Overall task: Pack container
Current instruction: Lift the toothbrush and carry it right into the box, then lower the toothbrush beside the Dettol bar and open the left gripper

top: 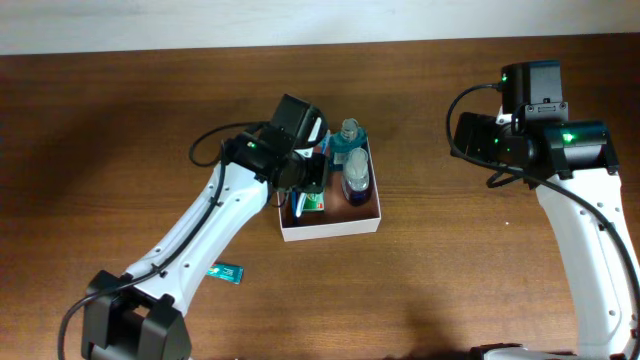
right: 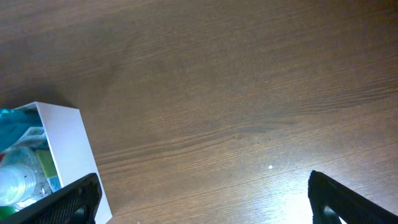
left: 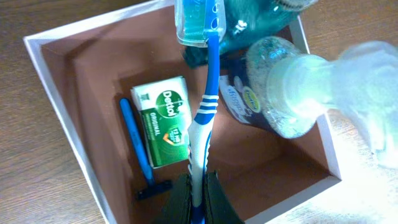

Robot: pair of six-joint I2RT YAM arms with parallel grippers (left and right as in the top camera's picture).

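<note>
Toothbrush (left: 205, 106) clamped at the tail of its blue-and-white handle, the left gripper (left: 198, 190) hangs over the container (top: 330, 231), its jaws closed tight on the handle. The container, a shallow square box with thin white walls and a reddish-brown floor, sits near the middle of the wooden table (top: 450, 280), between the two arms and closer to the left one.

From the left wrist camera, the brush runs from the fingers toward the far wall, and its head wears a pale green cap. Under it on the floor lies a green Dettol soap packet (left: 163, 121). Just beside the packet, on the side of the nearer white wall, a blue razor (left: 137, 146) lies lengthwise. A clear pump bottle (left: 292, 93) fills the opposite side, with a blue-and-white label on it. Behind them is something teal (left: 249, 18), perhaps another bottle, though it is too blurred to name.

The right gripper (right: 202, 180) stands well apart from the box, to its right, with its fingers spread wide over bare wood and nothing between them. Only one white corner of the container shows at the edge of its camera view. A small green flat packet (top: 228, 271) lies alone on the table beside the left arm, outside the box.
</note>
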